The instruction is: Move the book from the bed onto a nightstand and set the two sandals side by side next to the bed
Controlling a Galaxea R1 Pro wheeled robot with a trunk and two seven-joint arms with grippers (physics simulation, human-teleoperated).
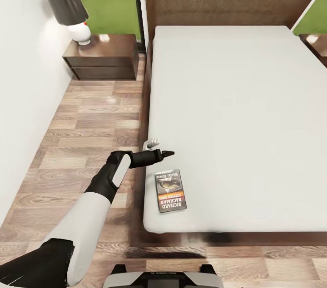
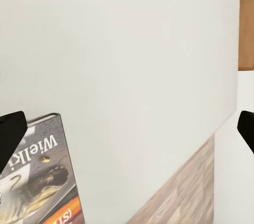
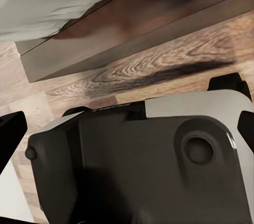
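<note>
The book (image 1: 170, 190) lies flat near the front left corner of the bed (image 1: 236, 120), dark cover up with an orange band and white lettering. My left gripper (image 1: 166, 153) hovers over the mattress edge just beyond the book, apart from it. In the left wrist view the book (image 2: 47, 181) sits beside one of the fingertips (image 2: 10, 138), and the left gripper (image 2: 127, 134) is open and holds nothing. My right gripper (image 3: 127, 131) is open too, hanging low over the robot's base near the bed frame (image 3: 132, 33). The sandals are out of view.
A dark brown nightstand (image 1: 102, 56) stands left of the headboard, with a black-shaded lamp (image 1: 72, 4) on it. Another nightstand (image 1: 316, 45) peeks in at the right edge. Wood-plank floor (image 1: 86, 134) runs between the white wall and the bed.
</note>
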